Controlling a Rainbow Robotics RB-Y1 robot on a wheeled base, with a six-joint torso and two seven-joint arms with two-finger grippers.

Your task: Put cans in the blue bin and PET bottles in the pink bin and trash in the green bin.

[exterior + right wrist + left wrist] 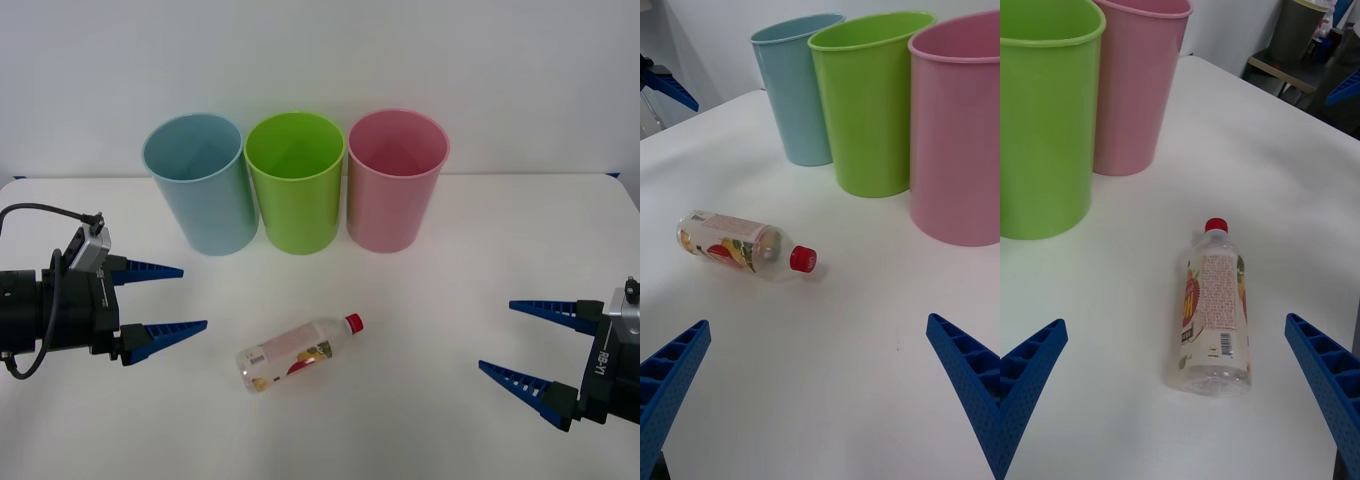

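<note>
A small clear PET bottle point(298, 354) point(741, 246) point(1214, 309) with a red cap lies on its side in the middle of the white table. Behind it stand three tall bins in a row: the blue bin point(201, 183) point(798, 88) on the left, the green bin point(296, 181) point(870, 101) point(1041, 112) in the middle, the pink bin point(395, 179) point(958, 127) point(1136, 82) on the right. My left gripper point(175, 299) hovers open left of the bottle's base. At the right side, well away from the cap, my right gripper point(525, 341) is open too.
The white table point(440, 290) runs wide around the bottle, with a white wall behind the bins. Beyond the table's far side, in the left wrist view, stands a grey bin point(1296, 30) by some furniture.
</note>
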